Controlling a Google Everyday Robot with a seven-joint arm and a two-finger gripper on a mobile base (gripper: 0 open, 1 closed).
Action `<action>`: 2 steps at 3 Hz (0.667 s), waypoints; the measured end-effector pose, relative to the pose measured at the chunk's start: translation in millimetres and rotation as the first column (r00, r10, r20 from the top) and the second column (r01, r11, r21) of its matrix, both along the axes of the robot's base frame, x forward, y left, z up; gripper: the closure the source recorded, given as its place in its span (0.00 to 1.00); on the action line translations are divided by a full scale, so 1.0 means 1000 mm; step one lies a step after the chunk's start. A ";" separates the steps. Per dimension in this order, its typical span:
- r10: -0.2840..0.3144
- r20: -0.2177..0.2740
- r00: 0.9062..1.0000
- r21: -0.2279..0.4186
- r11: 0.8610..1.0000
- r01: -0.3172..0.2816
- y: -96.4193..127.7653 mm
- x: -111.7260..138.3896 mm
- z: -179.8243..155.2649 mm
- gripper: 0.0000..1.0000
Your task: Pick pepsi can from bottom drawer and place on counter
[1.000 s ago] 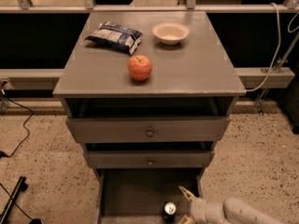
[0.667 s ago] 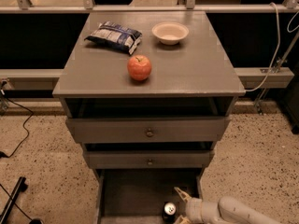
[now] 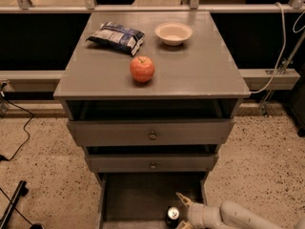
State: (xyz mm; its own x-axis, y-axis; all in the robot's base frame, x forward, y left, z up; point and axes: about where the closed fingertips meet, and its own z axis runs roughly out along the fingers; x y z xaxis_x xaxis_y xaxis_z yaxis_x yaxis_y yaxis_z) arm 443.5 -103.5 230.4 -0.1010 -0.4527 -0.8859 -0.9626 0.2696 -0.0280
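The pepsi can (image 3: pixel 172 214) stands upright, silver top showing, on the dark floor of the pulled-out bottom drawer (image 3: pixel 138 199), near its front right. My gripper (image 3: pixel 181 213) reaches in from the lower right and sits just to the right of the can. It is open, with one pale finger (image 3: pixel 184 199) behind the can and the other at the picture's bottom edge. The can's lower part is cut off by the frame. The grey counter (image 3: pixel 195 68) is the cabinet's top.
On the counter lie a blue-white snack bag (image 3: pixel 116 36), a pale bowl (image 3: pixel 173 33) and a red apple (image 3: pixel 142 68). Two shallower knobbed drawers (image 3: pixel 151 133) stand slightly pulled out above the bottom drawer. Cables lie on the speckled floor at the left.
My gripper has moved a little to the left, closer to the can. The can and the things on the counter have not moved.
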 end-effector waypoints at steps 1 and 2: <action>-0.032 -0.011 0.999 -0.023 0.999 0.032 -0.013 -0.001 -0.012 0.00; -0.051 -0.017 0.999 -0.040 0.998 0.050 -0.018 0.001 -0.021 0.06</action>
